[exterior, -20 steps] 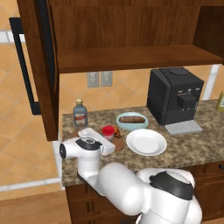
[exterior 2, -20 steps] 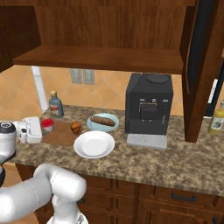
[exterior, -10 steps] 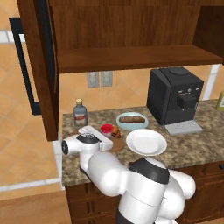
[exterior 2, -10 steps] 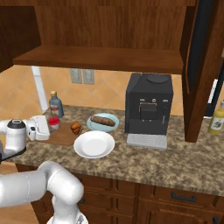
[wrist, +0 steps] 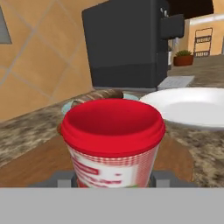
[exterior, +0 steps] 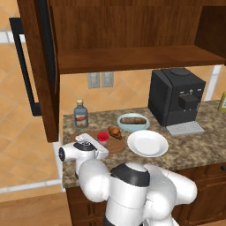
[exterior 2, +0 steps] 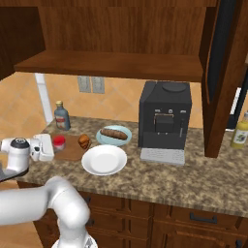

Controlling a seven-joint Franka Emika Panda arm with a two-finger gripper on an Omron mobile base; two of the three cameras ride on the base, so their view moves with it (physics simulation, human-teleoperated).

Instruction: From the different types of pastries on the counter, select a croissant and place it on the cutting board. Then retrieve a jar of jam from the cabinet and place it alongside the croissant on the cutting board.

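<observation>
My gripper [exterior: 100, 149] stood closed about the jar of jam [wrist: 113, 142], low on its sides, over the cutting board [exterior 2: 71, 150] just beside the croissant [exterior: 114, 132]. I judged the jar light, rigid, smooth-walled.

Jar of jam [wrist: 113, 144] sits right up against the hand camera, and its base is cut by the bottom of that view, but the gripper's fingertips can be made out beside it. The jar covers the croissant there. From the left base view the white hand [exterior: 90, 148] hides the near left part of the cutting board [exterior: 115, 145]. In the right base view the yellow bottle [exterior 2: 240, 130] is clipped by the right edge, label too small to read
</observation>
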